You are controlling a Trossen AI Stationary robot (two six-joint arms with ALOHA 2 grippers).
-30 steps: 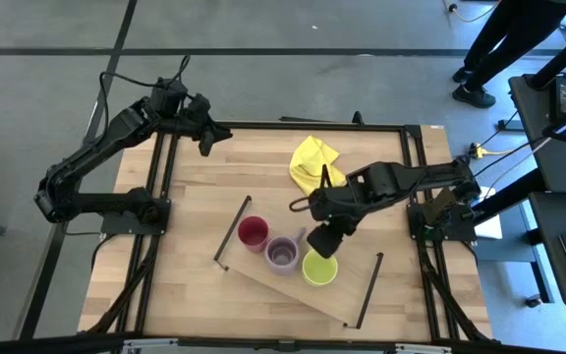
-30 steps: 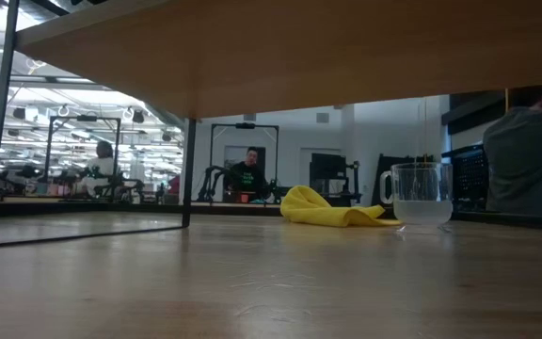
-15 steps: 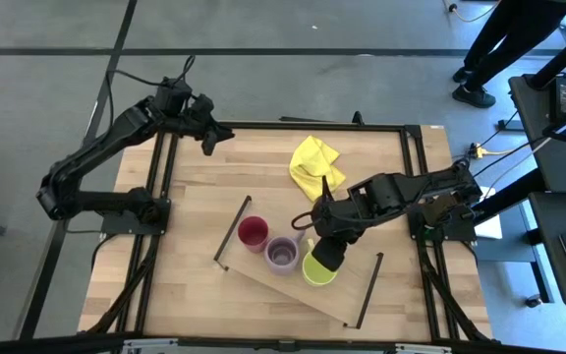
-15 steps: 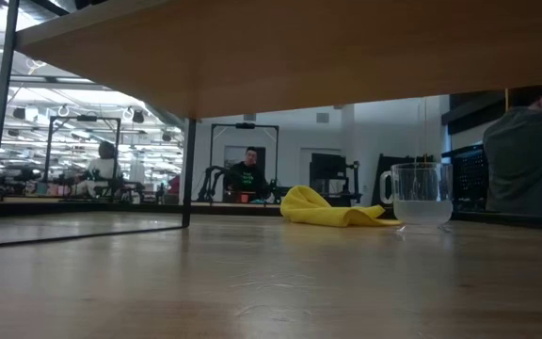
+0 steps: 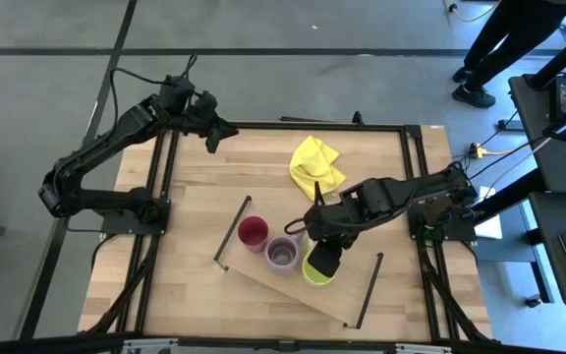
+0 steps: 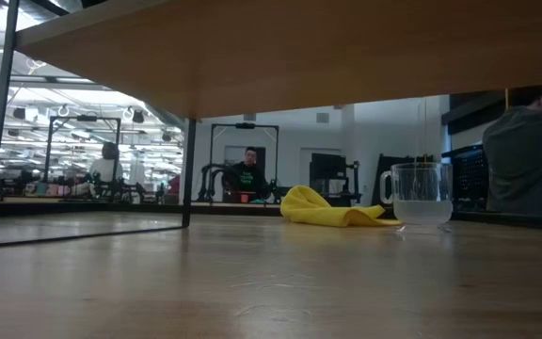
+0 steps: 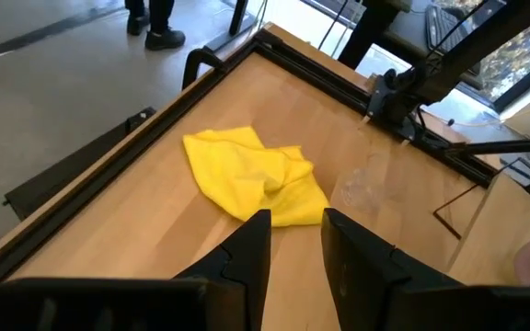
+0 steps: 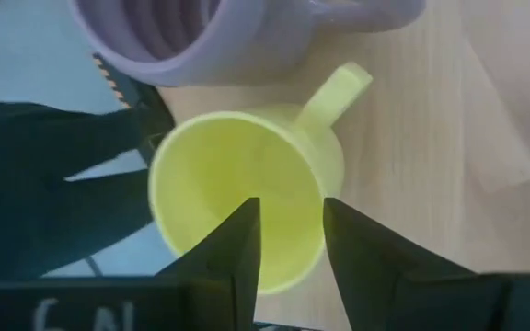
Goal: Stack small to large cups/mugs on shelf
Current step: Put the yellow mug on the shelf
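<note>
Presently, on the shelf point(image 5: 293, 285): red cup point(image 5: 253, 232), purple mug point(image 5: 283, 253) and yellow-green mug point(image 5: 314, 270) in a row. Right hand point(image 8: 290, 241) directly over the yellow-green mug, fingers parted astride its rim, gripping nothing. Glass tumbler point(image 6: 421, 194) off the shelf, beside the yellow cloth point(image 5: 316, 165). Left hand point(image 7: 294, 241) far from the shelf, at the counter point(image 5: 204, 182) corner, open, empty.

floor point(image 5: 47, 39): grey (dark seams) | windows point(image 6: 73, 122): bright | person point(image 6: 247, 172): standing
</note>
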